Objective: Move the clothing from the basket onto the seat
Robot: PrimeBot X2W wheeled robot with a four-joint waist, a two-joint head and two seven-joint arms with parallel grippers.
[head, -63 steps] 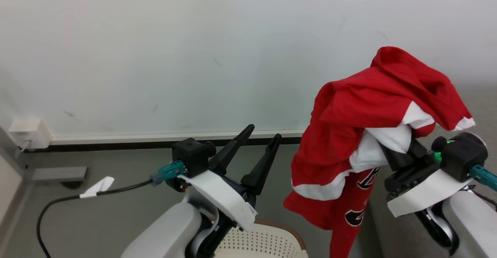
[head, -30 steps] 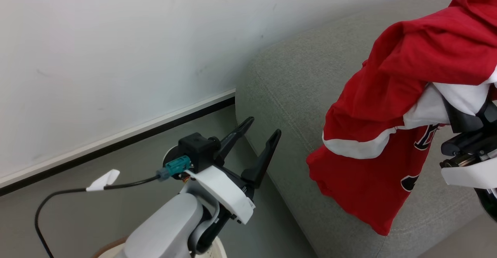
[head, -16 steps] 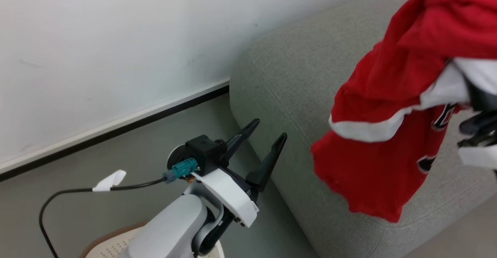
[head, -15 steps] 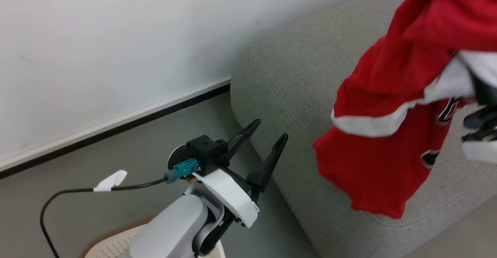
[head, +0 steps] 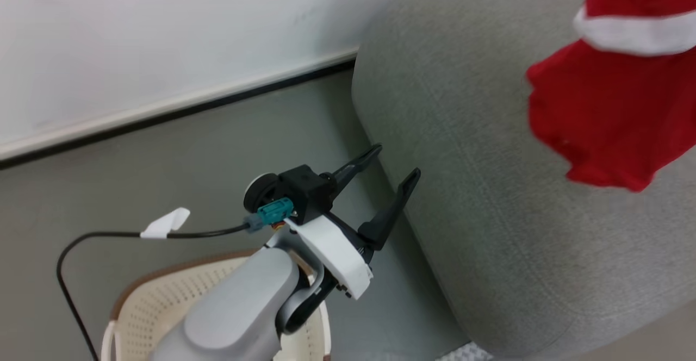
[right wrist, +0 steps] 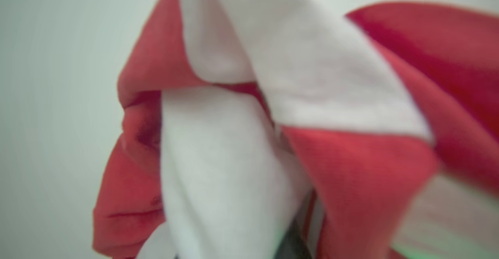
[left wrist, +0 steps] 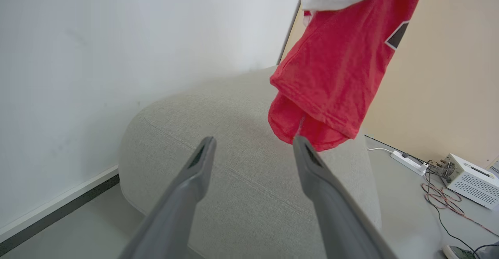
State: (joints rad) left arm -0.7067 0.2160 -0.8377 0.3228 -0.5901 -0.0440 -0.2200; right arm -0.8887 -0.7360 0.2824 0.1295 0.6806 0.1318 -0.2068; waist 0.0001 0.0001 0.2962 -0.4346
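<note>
The clothing (head: 609, 111), a red jersey with white trim, hangs in the air above the seat (head: 489, 198), a large grey sofa, at the upper right of the head view. The left wrist view shows the clothing (left wrist: 331, 75) dangling, its lower hem just above the seat (left wrist: 234, 181). In the right wrist view the clothing (right wrist: 234, 142) lies bunched right before the camera, gripped by my right gripper, whose fingers are hidden under the folds. My left gripper (head: 397, 161) is open and empty beside the seat's left end, above the basket (head: 136, 296).
A black cable (head: 70, 252) loops over the grey floor by the basket. White wall and dark baseboard (head: 190, 111) run behind. Beyond the sofa lie a power strip (left wrist: 405, 161), tangled wires and a white box (left wrist: 468, 179) by a beige panel.
The head camera has turned and tipped down, so more of the basket shows. The clothing has travelled further over the seat toward the upper right. My left gripper stays open.
</note>
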